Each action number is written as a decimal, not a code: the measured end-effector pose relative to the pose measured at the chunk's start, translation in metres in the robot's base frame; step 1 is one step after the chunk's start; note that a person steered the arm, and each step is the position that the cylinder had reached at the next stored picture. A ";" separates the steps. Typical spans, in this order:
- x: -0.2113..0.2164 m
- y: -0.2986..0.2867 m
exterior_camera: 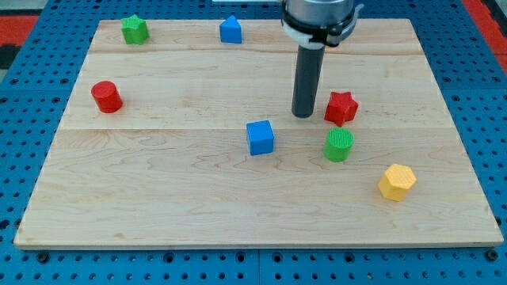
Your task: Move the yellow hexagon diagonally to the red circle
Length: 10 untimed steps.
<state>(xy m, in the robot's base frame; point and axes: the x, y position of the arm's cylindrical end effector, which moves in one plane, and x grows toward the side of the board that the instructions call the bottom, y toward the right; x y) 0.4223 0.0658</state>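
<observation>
Right now my tip [303,115] rests on the wooden board [158,206] a little to the view's right of the middle, with the dark rod rising straight up from it to the arm's housing at the view's top. As for grasp, the rod has no jaws and holds nothing; it only stands on the wood, touching no block. Just beside my tip on the view's right sits the red star [341,108], with a narrow strip of bare wood between them. Below the star, toward the view's bottom, stands the green cylinder [339,145], near the star but apart from it. The blue cube [260,137] lies to the view's lower left of my tip, near it yet clearly separate. The yellow hexagon [397,181] sits in the lower right part of the board, below and to the right of the green cylinder, well apart from my tip. The red circle [106,96] stands near the view's left edge, far across the board from the yellow hexagon. Along the view's top edge are a green star [135,29] at the left corner and a small blue block [230,29], its shape hard to make out, farther right.
</observation>
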 end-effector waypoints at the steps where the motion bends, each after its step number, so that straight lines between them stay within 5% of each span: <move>1: 0.016 0.026; 5: 0.076 0.174; 7: 0.121 0.113; 10: 0.168 0.114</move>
<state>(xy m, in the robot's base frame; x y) 0.5899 0.1802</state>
